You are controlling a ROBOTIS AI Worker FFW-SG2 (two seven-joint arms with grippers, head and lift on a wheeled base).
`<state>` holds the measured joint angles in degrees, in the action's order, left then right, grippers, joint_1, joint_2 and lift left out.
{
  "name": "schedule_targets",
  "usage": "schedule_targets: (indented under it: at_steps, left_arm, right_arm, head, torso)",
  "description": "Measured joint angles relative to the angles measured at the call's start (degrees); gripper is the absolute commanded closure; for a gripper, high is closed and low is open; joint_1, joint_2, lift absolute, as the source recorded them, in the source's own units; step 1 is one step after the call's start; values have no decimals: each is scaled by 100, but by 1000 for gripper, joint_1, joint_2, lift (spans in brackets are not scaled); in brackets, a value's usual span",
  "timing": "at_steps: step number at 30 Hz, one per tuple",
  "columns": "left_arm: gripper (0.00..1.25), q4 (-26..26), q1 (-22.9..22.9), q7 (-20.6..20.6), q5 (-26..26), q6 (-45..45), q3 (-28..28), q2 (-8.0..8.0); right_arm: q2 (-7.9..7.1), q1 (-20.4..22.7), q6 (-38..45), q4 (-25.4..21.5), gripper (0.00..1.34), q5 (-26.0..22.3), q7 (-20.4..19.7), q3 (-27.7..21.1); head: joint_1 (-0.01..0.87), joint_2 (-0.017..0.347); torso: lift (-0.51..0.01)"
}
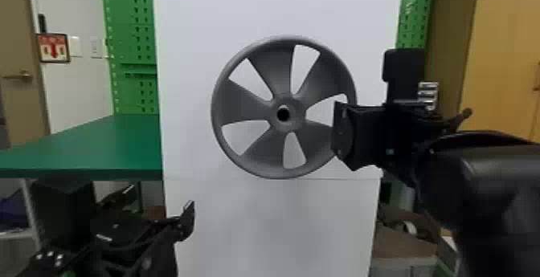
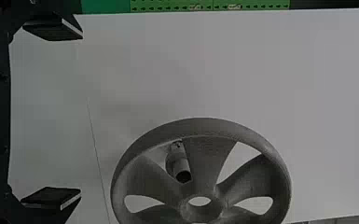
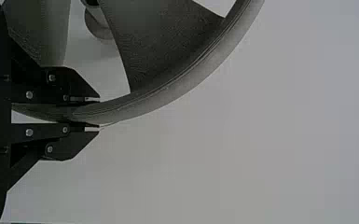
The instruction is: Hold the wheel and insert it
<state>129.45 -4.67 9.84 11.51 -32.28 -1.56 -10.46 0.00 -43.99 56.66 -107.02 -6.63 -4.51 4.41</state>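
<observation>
My right gripper [image 3: 99, 113] clamps the five-spoked wheel [image 1: 296, 115] by its right edge, its hub bore [image 1: 283, 113] facing the peg [image 2: 180, 164] beyond — apart, so the push should run toward the white panel [image 1: 193, 75]. My left gripper [image 2: 81, 114] gapes empty.

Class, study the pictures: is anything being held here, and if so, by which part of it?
The wheel, by its rim, on the robot's right side: the right gripper clamps it there. The left gripper is open and empty.
</observation>
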Motion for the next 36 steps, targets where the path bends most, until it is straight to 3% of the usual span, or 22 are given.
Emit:
schedule_targets:
  at_steps: [36]
  left_arm:
    - [101,-119,-76,0,9,164,-84,9]
  right_arm:
    - [0,-511,-128,1064,1233,-14,-67,17]
  head:
    - [210,9]
  torso:
    - [-442]
